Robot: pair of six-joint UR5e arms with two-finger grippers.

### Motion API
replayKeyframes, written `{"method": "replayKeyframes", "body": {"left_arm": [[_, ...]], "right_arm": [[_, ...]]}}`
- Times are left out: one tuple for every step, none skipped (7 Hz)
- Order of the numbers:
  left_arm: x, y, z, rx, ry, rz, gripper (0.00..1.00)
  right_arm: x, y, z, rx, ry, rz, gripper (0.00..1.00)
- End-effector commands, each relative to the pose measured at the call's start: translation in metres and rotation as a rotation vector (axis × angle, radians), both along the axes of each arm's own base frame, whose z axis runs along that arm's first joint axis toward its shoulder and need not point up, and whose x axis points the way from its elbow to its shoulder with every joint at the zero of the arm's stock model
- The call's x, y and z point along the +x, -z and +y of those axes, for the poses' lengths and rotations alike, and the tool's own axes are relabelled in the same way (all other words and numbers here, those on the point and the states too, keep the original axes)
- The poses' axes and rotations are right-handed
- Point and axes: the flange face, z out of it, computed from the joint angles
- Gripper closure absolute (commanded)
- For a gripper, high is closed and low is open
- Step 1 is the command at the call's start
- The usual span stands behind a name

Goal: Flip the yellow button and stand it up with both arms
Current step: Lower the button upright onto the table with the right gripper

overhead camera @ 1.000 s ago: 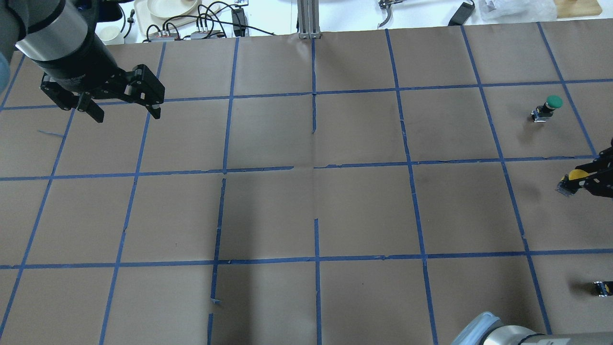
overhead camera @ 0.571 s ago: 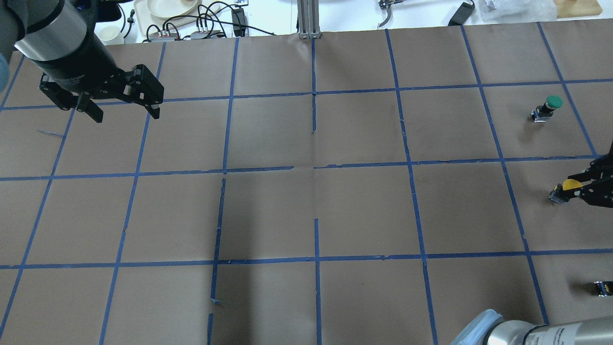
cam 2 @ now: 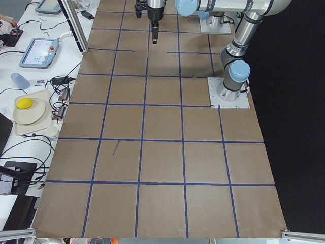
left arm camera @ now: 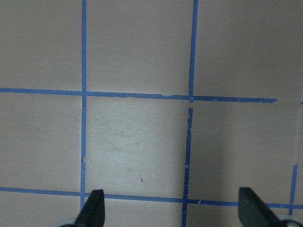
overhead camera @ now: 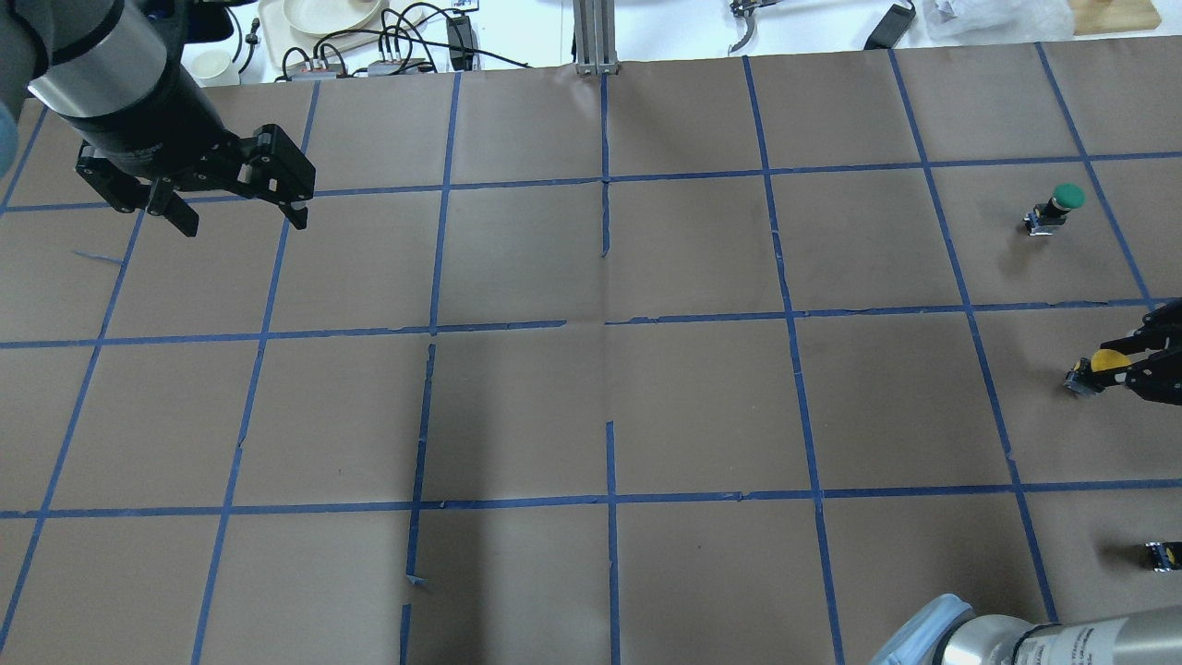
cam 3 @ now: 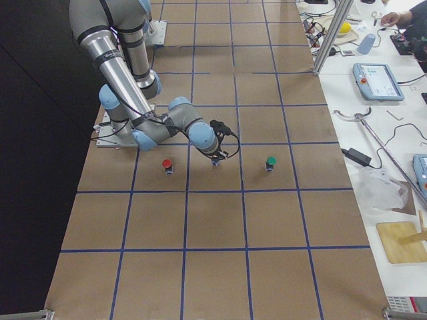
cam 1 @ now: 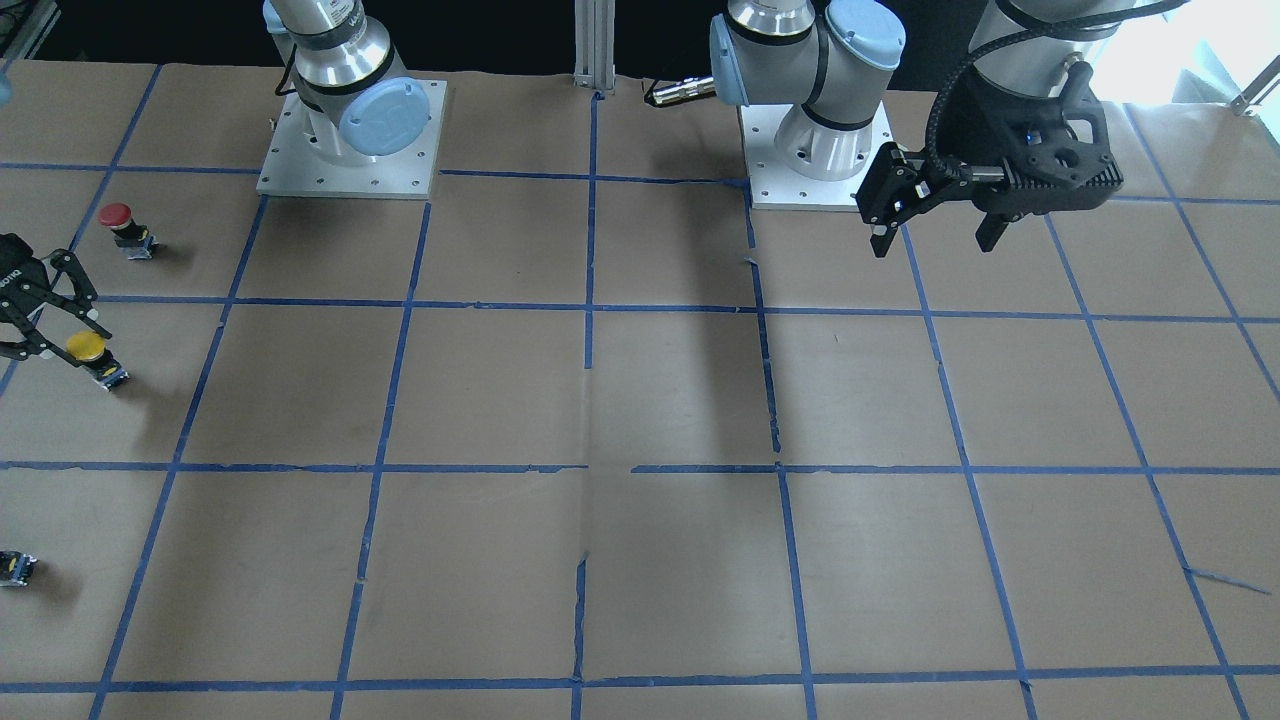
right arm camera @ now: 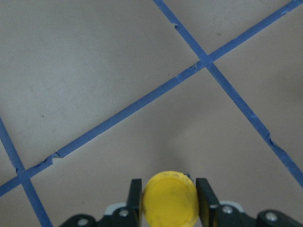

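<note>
The yellow button is at the table's far right, tilted, its grey-black block low over the brown paper. I cannot tell whether it touches. My right gripper is shut on its yellow cap. In the right wrist view the cap sits between both fingers. The front-facing view shows the button in the same gripper. My left gripper is open and empty, high over the far left squares. It also shows in the front-facing view and the left wrist view.
A green-capped button stands beyond the yellow one. A red-capped button stands nearer the robot. Its dark base with a yellow speck lies at the right edge. Brown paper with blue tape lines covers the table.
My right gripper has carried the yellow button toward the robot and lower, close to the paper. The left arm has barely moved.
</note>
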Motion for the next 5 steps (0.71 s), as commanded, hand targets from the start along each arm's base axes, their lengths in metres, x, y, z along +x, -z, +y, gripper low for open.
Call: {"method": "replayKeyframes", "body": {"left_arm": [[0.0001, 0.0008, -0.0002, -0.002, -0.004, 0.001, 0.00], [0.0002, -0.0003, -0.0005, -0.007, -0.006, 0.000, 0.00], [0.0006, -0.0003, -0.0005, -0.007, -0.008, -0.004, 0.00], [0.0006, -0.0003, -0.0005, -0.007, -0.008, -0.004, 0.00], [-0.0001, 0.0005, 0.0010, -0.005, -0.009, -0.005, 0.00]], "right_arm": [[-0.0142, 0.0038, 0.0091, 0.000, 0.023, -0.007, 0.88], [-0.0164, 0.0052, 0.0113, 0.002, 0.026, -0.008, 0.84], [-0.0166, 0.0038, 0.0108, -0.002, 0.028, -0.008, 0.34], [-0.0162, 0.0032, 0.0097, -0.010, 0.037, -0.015, 0.18], [-0.0153, -0.0038, 0.0103, -0.016, 0.044, -0.004, 0.04]]}}
